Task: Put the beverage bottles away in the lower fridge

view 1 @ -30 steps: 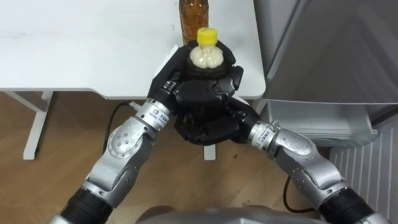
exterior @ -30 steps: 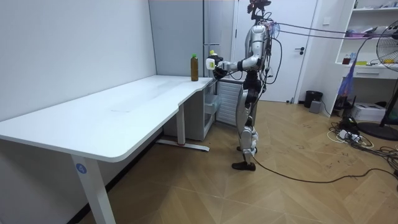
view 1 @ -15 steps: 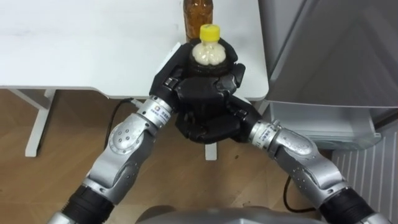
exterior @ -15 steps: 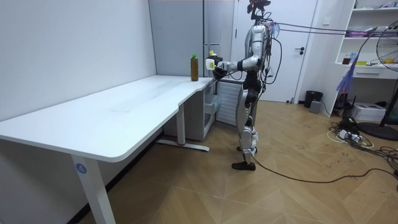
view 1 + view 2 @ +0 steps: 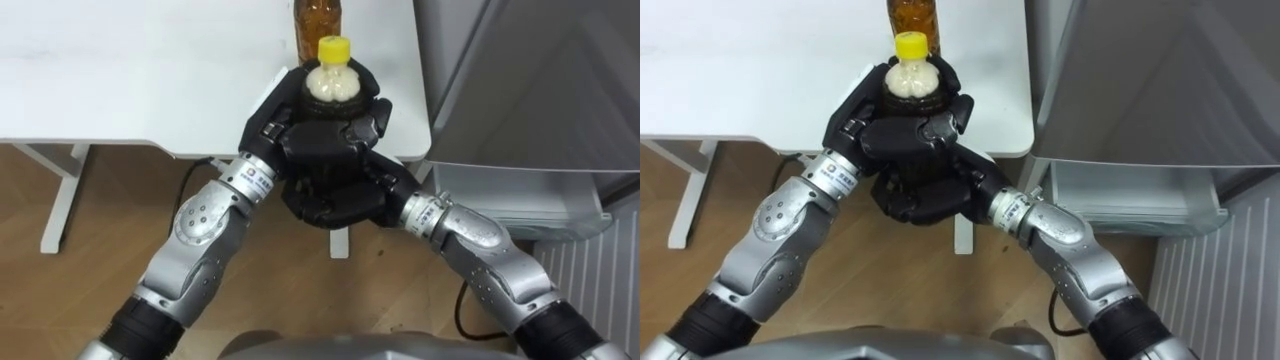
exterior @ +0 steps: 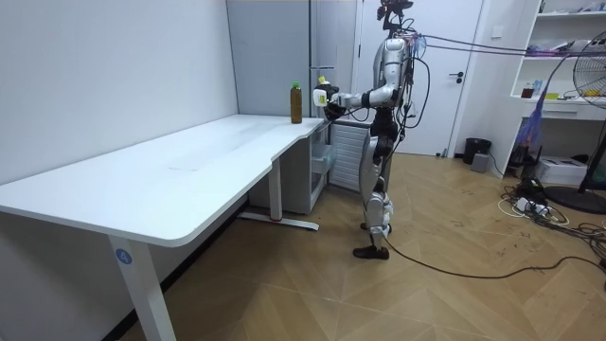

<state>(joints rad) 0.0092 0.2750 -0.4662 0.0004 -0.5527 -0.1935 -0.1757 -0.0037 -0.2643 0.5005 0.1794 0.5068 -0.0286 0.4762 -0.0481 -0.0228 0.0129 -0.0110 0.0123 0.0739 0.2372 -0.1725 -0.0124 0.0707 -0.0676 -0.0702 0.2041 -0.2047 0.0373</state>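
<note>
A pale drink bottle with a yellow cap stands upright in front of my chest, held off the table. My left hand and right hand are both curled round its body, which hides everything below the shoulder. In the room view I hold the bottle out just past the table's end. A brown drink bottle stands on the white table's near right corner, just behind my hands. The grey fridge rises at my right, with its lower drawer pulled open.
The table's rounded corner lies directly under and behind my hands. Wood floor lies below. A white ribbed panel shows at the lower right. In the room view I stand by the table's far end, in front of the fridge.
The bottle and both hands have barely shifted; the view has drifted slightly. My grip is unchanged.
</note>
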